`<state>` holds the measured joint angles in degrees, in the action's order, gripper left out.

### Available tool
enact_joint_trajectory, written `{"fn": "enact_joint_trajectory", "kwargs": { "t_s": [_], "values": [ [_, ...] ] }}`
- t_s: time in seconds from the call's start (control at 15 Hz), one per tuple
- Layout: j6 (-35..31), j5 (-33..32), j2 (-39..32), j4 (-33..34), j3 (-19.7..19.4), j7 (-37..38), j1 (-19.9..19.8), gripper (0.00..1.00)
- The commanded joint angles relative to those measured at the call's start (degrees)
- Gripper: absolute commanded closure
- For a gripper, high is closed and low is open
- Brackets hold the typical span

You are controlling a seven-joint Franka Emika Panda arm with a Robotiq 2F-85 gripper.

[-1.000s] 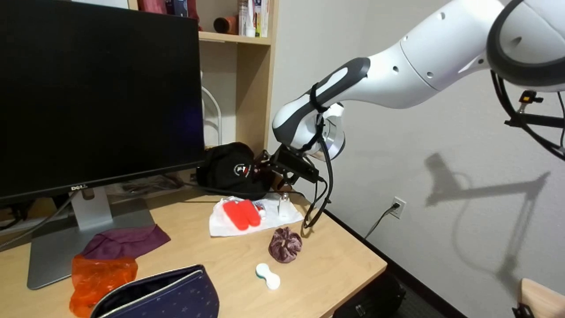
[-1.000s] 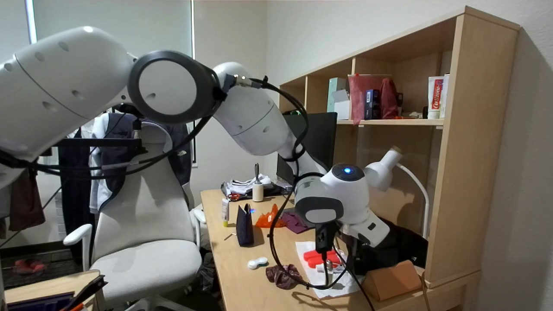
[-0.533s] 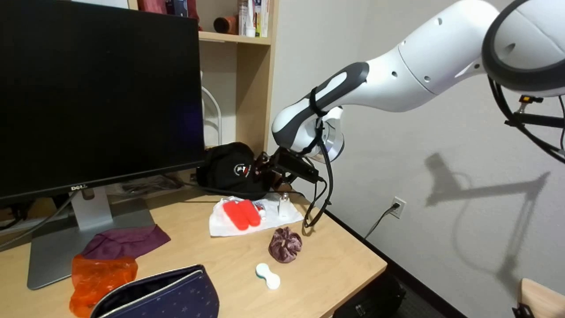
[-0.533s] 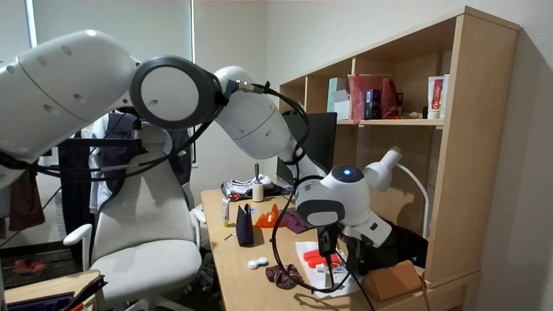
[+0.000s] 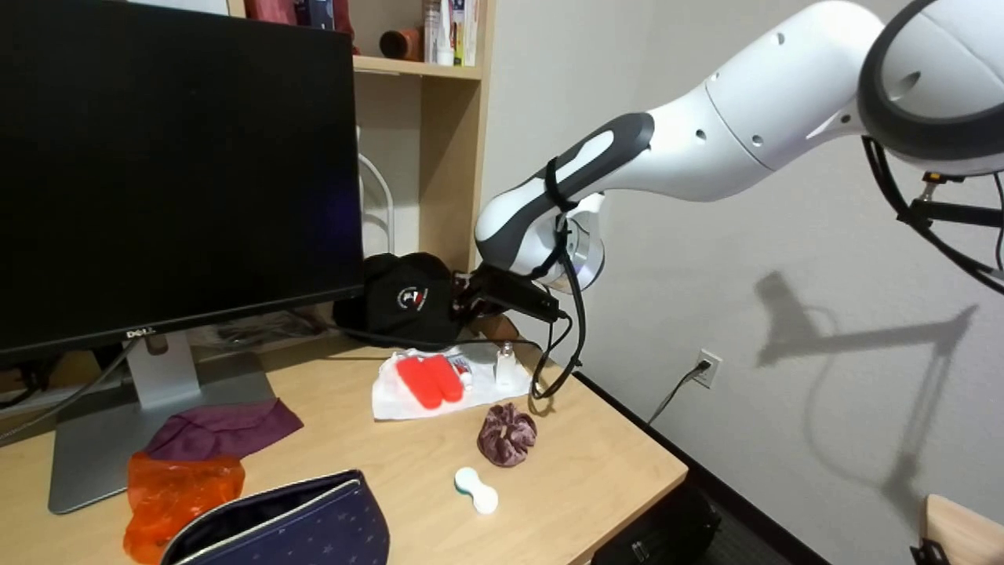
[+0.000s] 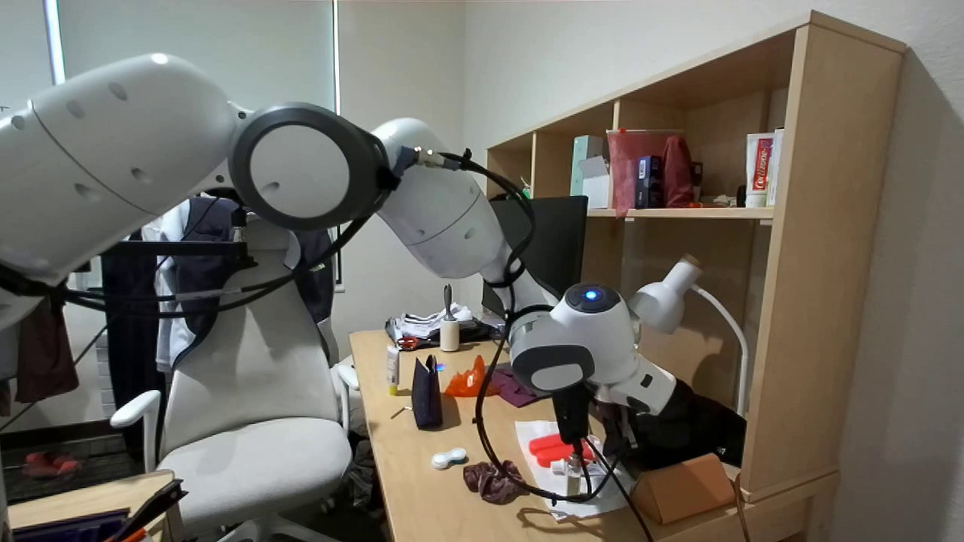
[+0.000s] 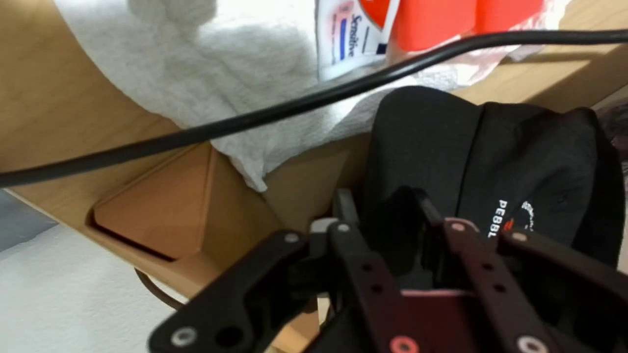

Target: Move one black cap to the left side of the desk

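The black cap (image 7: 427,142) sits at the back of the tan desk (image 5: 580,463), beside the shelf wall. White lettering and a red-and-white emblem (image 5: 412,298) mark its front. In the wrist view my gripper (image 7: 382,203) reaches over the cap's near edge, its jaws partly apart with dark fabric between them. Whether both fingers press on that fabric cannot be made out. From outside, the gripper (image 5: 463,294) is at the cap's right side. In an exterior view the hand hides the fingertips, and dark cloth (image 6: 704,425) shows behind it.
A black cable (image 7: 294,105) runs across in front of the cap. The brown case (image 6: 681,493) lies close by. A white cloth (image 5: 400,400) bears red items and a small bottle (image 5: 505,365). The monitor (image 5: 180,173) stands left of the cap, and a lamp (image 6: 666,297) rises behind.
My hand has shifted a little left in the exterior view that shows the emblem, and the cap has moved left too. The jaws look narrower than before.
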<state>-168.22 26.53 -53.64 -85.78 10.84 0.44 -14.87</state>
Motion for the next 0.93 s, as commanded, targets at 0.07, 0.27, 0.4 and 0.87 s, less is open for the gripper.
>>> {"fn": "enact_joint_trajectory", "kwargs": {
  "t_s": [0.07,0.27,0.4,0.87],
  "values": [
    [-3.79,-0.79,0.67,-2.01,4.72,-3.32,-3.7,0.92],
    [-4.65,0.0,2.9,-4.9,7.76,-3.86,-6.4,0.93],
    [-8.35,0.84,5.11,-8.71,12.53,-6.41,-10.23,0.9],
    [-26.65,-0.39,13.8,-27.99,31.33,-11.78,-26.58,0.9]
  ]
}}
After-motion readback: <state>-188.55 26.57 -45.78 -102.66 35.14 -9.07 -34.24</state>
